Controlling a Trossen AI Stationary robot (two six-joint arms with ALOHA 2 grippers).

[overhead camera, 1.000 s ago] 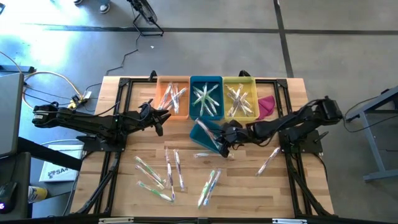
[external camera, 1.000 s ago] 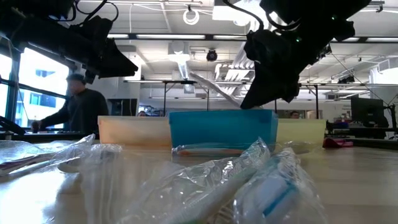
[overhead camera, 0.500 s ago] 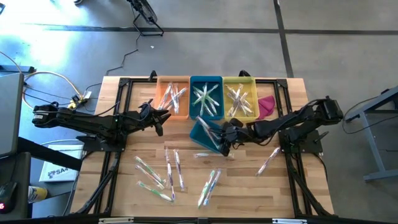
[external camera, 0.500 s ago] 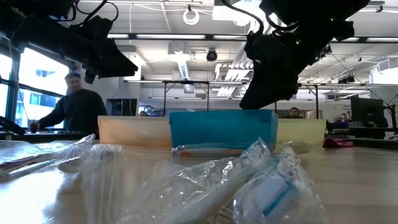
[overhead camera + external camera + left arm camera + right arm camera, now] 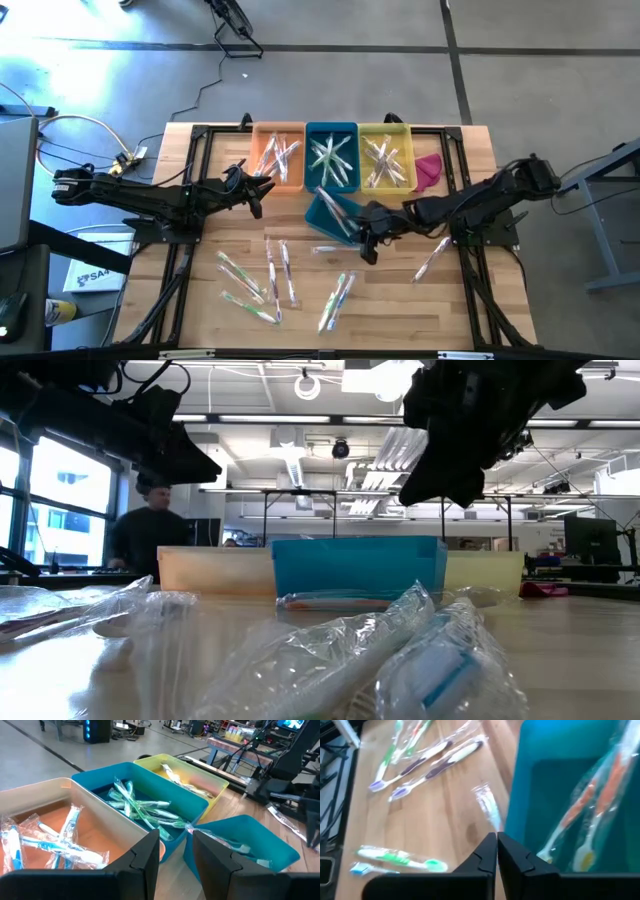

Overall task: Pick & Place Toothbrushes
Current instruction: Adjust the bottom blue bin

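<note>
Several wrapped toothbrushes (image 5: 272,276) lie loose on the near half of the wooden table, and one (image 5: 432,258) lies near the right arm. More fill the orange bin (image 5: 279,157), the teal bin (image 5: 331,156) and the yellow bin (image 5: 385,156) at the far edge. A loose blue bin (image 5: 328,214) at mid-table holds orange-handled toothbrushes (image 5: 587,810). My right gripper (image 5: 366,240) hangs shut and empty above the table, just to the near right of that bin. My left gripper (image 5: 175,851) is open and empty, hovering by the orange bin.
A pink cloth (image 5: 428,170) lies right of the yellow bin. One wrapped toothbrush (image 5: 330,601) rests on the table just in front of the loose blue bin (image 5: 358,565). Black frame rails run along both table sides. A person moves in the room behind.
The wrapped toothbrush that stuck out of my right gripper a second ago is gone from its fingers. That gripper has since risen a little and drawn away from the loose blue bin toward the table's near edge. A person has walked along in the background.
</note>
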